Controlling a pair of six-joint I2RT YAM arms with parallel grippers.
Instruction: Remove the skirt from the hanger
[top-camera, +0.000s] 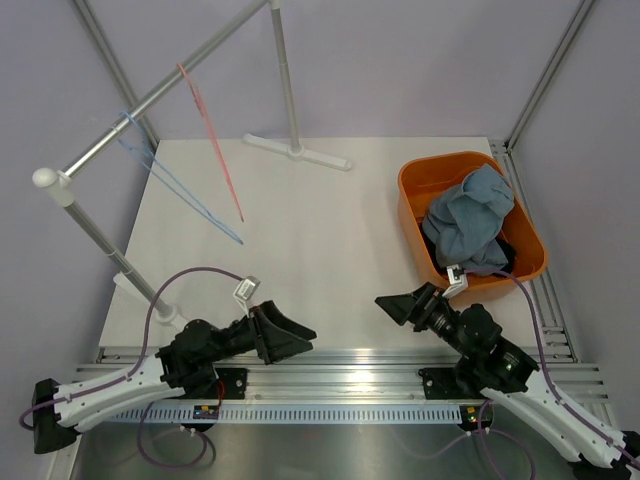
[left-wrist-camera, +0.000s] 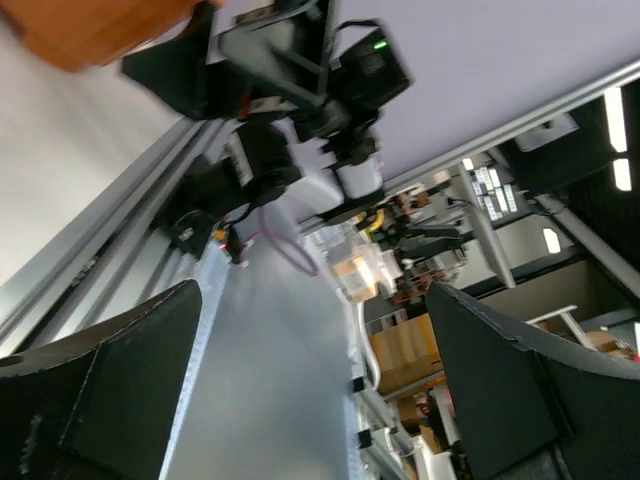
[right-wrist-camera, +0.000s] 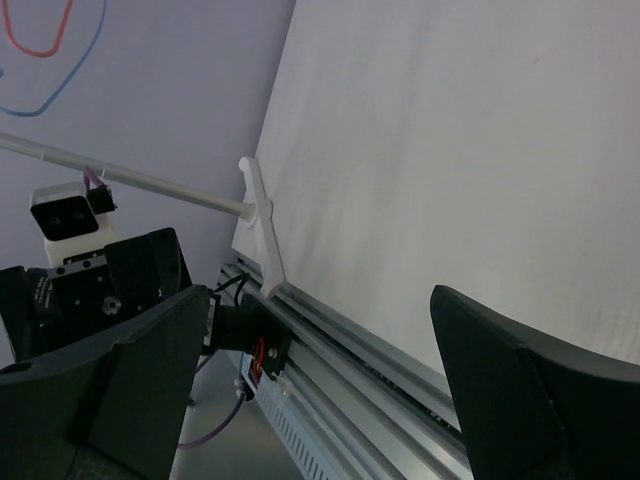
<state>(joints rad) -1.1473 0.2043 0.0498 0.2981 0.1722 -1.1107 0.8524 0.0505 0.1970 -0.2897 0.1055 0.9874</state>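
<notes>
Far left, the rack rail (top-camera: 150, 100) slants up across the back. A blue hanger (top-camera: 180, 185) hangs from it, and a red hanger (top-camera: 212, 145) just to its right.

Below them, the left gripper (top-camera: 285, 335) is raised over the near edge of the white table (top-camera: 300, 230), pointing right. Its fingers (left-wrist-camera: 110, 380) are spread wide with nothing between them.

The right gripper (top-camera: 400, 305) faces it, pointing left. Its fingers (right-wrist-camera: 520, 390) are equally wide and hold nothing. The two grippers are apart.

At far right, the orange basket (top-camera: 415, 175) sits on the table. The skirt (top-camera: 470, 215), blue-grey, is heaped inside it over something dark, well away from both hangers.
</notes>
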